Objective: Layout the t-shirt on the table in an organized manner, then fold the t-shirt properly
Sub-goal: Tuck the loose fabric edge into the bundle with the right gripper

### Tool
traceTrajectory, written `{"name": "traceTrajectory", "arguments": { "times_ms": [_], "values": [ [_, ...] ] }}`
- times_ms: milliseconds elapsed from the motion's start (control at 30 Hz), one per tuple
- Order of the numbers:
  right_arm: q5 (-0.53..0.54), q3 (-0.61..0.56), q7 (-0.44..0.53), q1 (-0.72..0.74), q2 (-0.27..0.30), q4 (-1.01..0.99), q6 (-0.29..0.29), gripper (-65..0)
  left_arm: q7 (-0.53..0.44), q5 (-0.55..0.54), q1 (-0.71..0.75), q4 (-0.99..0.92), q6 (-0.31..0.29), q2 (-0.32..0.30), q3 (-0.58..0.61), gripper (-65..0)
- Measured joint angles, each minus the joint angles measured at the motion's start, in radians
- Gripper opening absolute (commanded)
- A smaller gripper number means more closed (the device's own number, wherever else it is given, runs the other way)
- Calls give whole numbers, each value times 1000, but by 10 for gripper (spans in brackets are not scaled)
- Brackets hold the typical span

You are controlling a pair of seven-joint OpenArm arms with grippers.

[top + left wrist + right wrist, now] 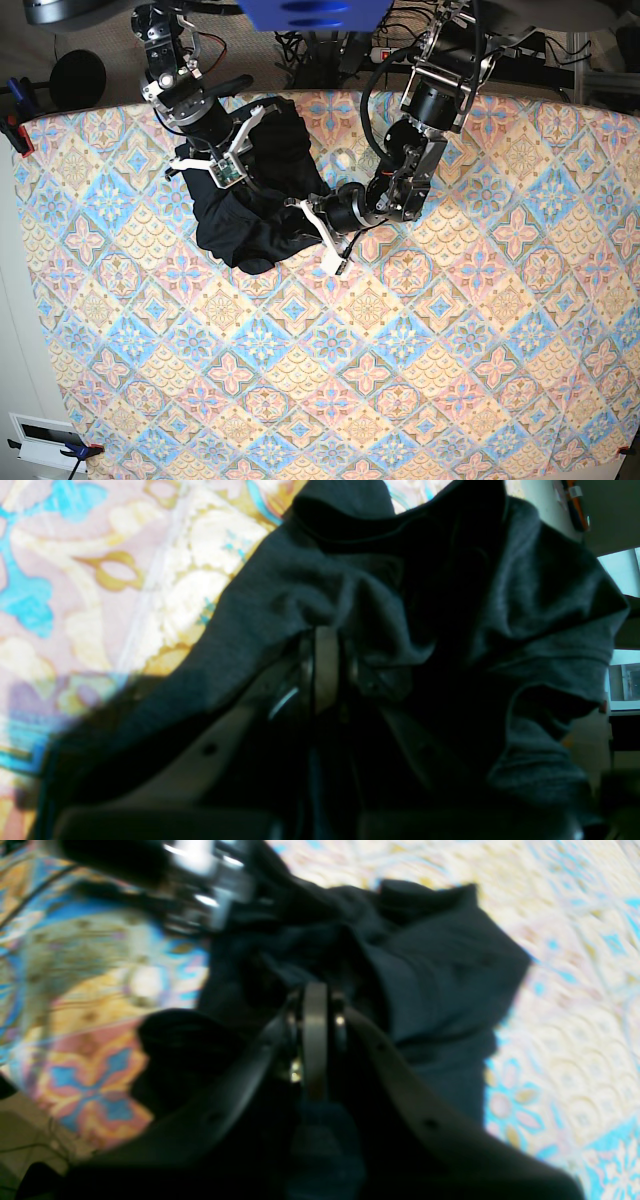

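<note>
Left gripper (pixel 318 212): in the base view, centre of frame, at the right edge of the dark heap; jaws closed together on a fold of the t-shirt (pixel 255 200). Its wrist view shows grey-black cloth (pixel 525 610) draped up and over the closed jaws, filling most of the frame.

Right gripper (pixel 243 135): upper left of the base view, at the top of the same heap; jaws closed, empty, above the cloth. In its wrist view, the two jaws meet at centre frame with black fabric (pixel 440 970) bunched just beyond them.

T-shirt: plain black, thin and soft, no print. It lies crumpled in one rumpled mound in the upper left-centre of the base view, between the two grippers, with its lower lobe spreading toward the left. No sleeve or collar can be told apart; a hemmed edge shows at the top of the left wrist view.

Table (pixel 420 360): covered with a cloth of pastel pink, blue and cream diamond tiles with flower motifs; it fills nearly the whole base view. The shirt rests on its upper left part.

Surroundings: black cables (pixel 300 45) and arm mounts past the table's top edge; a white box (pixel 45 440) at the lower left corner, off the cloth. Both arms overlap the heap and hide parts of it.
</note>
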Motion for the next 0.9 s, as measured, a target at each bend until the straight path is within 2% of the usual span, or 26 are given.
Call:
{"name": "traceTrajectory", "arguments": {
  "times_ms": [67,200,333,400,533,600,900],
  "values": [
    [-28,28,-1,0,-4,0,-3,-650,0,0,0,0,0,0,0,-650],
    [-175,117,-8,27,2,-10,-64,-650,0,0,0,0,0,0,0,-650],
    [-262,117,-2,110,-2,-14,-57,-650,-2,0,0,0,0,0,0,-650],
    [-251,110,21,122,-5,-15,-53,-650,-2,0,0,0,0,1,0,-650],
    [-266,34,-56,102,1,-19,-56,-650,-2,0,0,0,1,0,0,-650],
    [-259,2,-59,105,-4,-19,-53,-650,-2,0,0,0,1,1,0,-650],
    [-261,3,-49,80,1,-20,-56,-650,-2,0,0,0,3,0,0,-650]
  ]
}}
